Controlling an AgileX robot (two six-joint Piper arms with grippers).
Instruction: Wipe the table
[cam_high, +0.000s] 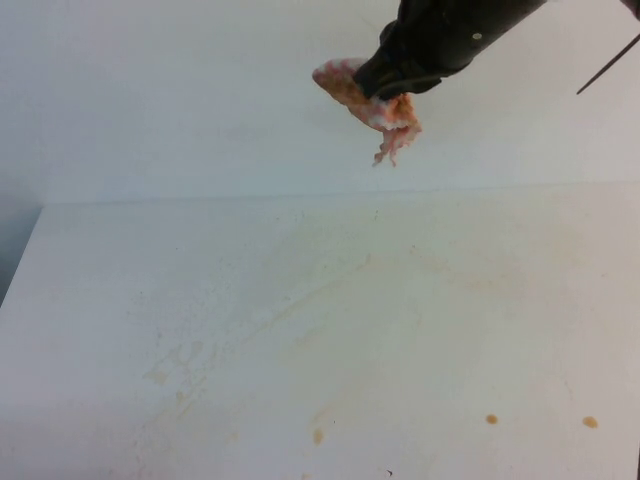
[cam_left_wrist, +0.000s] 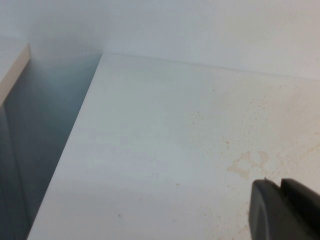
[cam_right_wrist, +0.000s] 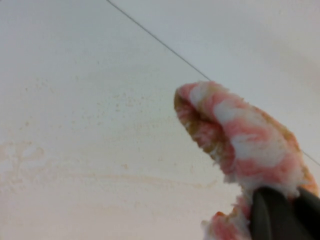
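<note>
Near edge, 5 to 6 o'clock: three small orange drops (cam_high: 491, 419) are sitting on the white tabletop (cam_high: 120, 300), well apart from one another; one is lying close to the right edge, one near 6 o'clock.
Left gripper (cam_left_wrist: 286, 212): showing only in its own wrist view, as a dark tip hanging over the tabletop's left side, near a pale dried stain (cam_left_wrist: 247, 164); whether it is wide or narrow I cannot tell; nothing is showing in it.
Centre: a faint orange smear (cam_high: 300, 300) is running in an arc from about 7 o'clock toward the middle; a paler haze is spreading toward 3 o'clock.
Far, 12 to 1 o'clock: right gripper (cam_high: 385, 95) is reaching in from the upper right, pinched narrow and holding the cloth (cam_high: 345, 85); the cloth is pink and white, soiled orange-brown, drooping out of the grip with a frayed end dangling; it is hanging raised, apart from the tabletop, in front of the plain back wall (cam_high: 200, 100).
Right wrist view: the cloth (cam_right_wrist: 240, 130) is bulging out past the dark gripper (cam_right_wrist: 280, 215).
A thin dark cable (cam_high: 608, 65) is crossing at 2 o'clock.
</note>
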